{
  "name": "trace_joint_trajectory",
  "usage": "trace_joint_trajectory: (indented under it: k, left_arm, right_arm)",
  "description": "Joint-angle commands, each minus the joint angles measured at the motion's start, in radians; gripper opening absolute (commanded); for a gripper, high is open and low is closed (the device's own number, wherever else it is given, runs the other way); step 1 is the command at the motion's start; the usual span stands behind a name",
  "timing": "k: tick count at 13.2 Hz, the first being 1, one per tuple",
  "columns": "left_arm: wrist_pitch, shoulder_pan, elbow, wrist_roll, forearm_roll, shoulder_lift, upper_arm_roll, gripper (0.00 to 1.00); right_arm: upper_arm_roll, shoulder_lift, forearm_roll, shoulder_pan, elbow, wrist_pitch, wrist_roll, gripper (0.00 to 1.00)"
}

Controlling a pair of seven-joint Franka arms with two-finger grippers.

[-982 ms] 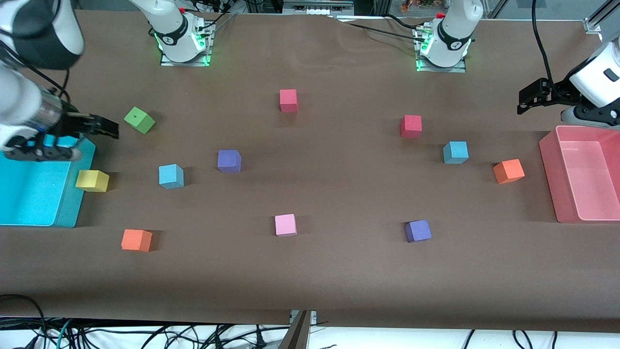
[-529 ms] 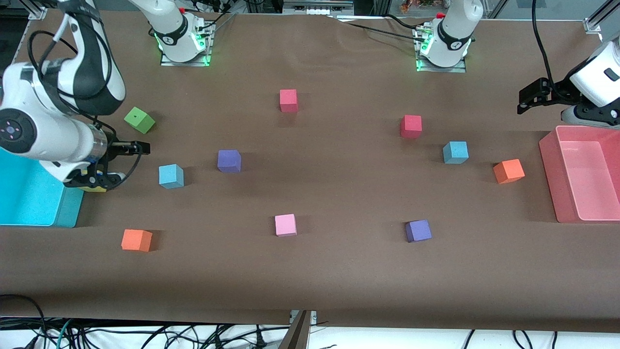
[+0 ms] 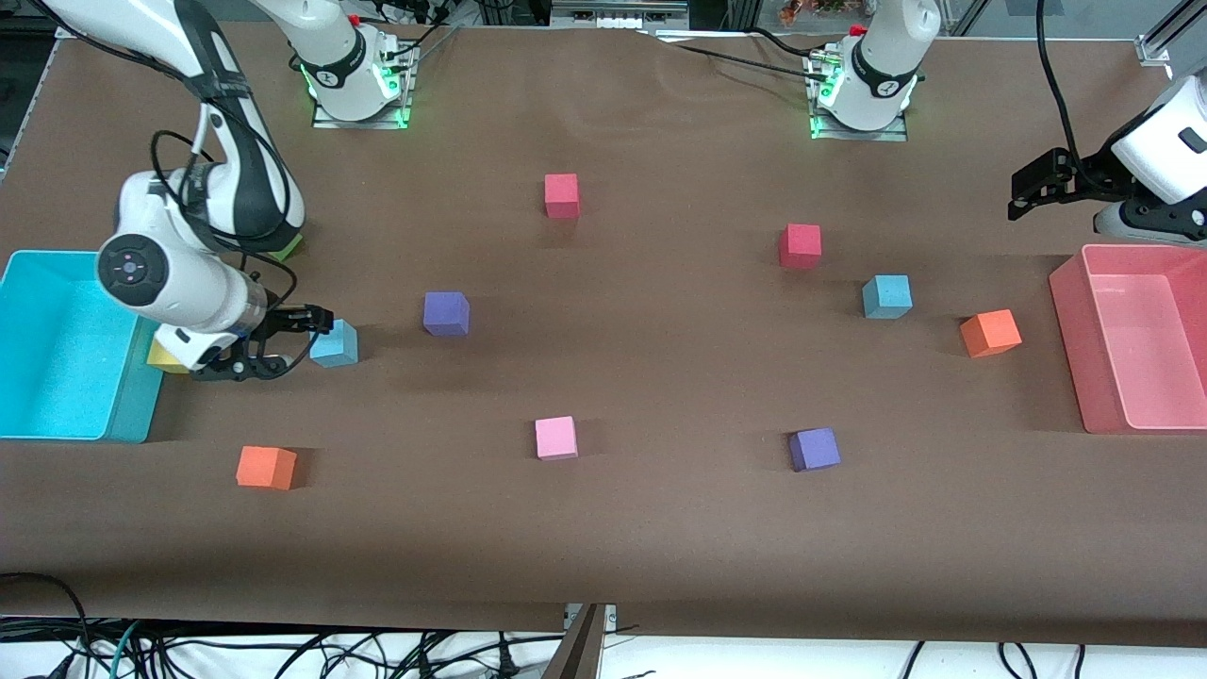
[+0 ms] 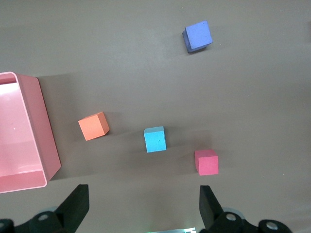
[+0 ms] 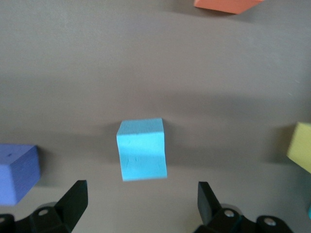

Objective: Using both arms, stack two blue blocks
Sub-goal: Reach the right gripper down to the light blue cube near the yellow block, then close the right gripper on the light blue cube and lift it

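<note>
Now that the right gripper has swung from the cyan bin to one blue block, jaws open, grasping looks next, while the left gripper waits open.

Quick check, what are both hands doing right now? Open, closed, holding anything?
Left hand: open, empty, over the table by the pink bin, waiting.
Right hand: open, empty, coming down toward a blue block.
</note>
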Motion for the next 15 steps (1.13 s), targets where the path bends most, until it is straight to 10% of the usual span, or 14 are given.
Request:
trace_joint_trajectory:
  k: [1, 11, 13, 15]
  left_arm:
    - [-0.024, 0.004, 0.020, 0.002, -0.024, -0.002, 0.000, 1.00]
    - [-0.023, 0.004, 0.042, 0.008, -0.024, -0.013, 0.012, 1.00]
    - [-0.023, 0.006, 0.040, 0.008, -0.024, -0.013, 0.014, 1.00]
    - [-0.023, 0.006, 0.042, 0.008, -0.024, -0.013, 0.017, 1.00]
  right_arm:
    - [0.001, 0.004, -0.002, 0.001, -0.079, 0.128, -0.037, 1.00]
    - [0.002, 0.117, -0.002, -0.001, -0.087, 0.235, -0.044, 0.99]
    - [0.001, 0.129, -0.002, -0.001, -0.087, 0.236, -0.048, 0.70]
    - [0.001, 0.130, -0.002, -0.001, -0.084, 0.227, -0.075, 0.04]
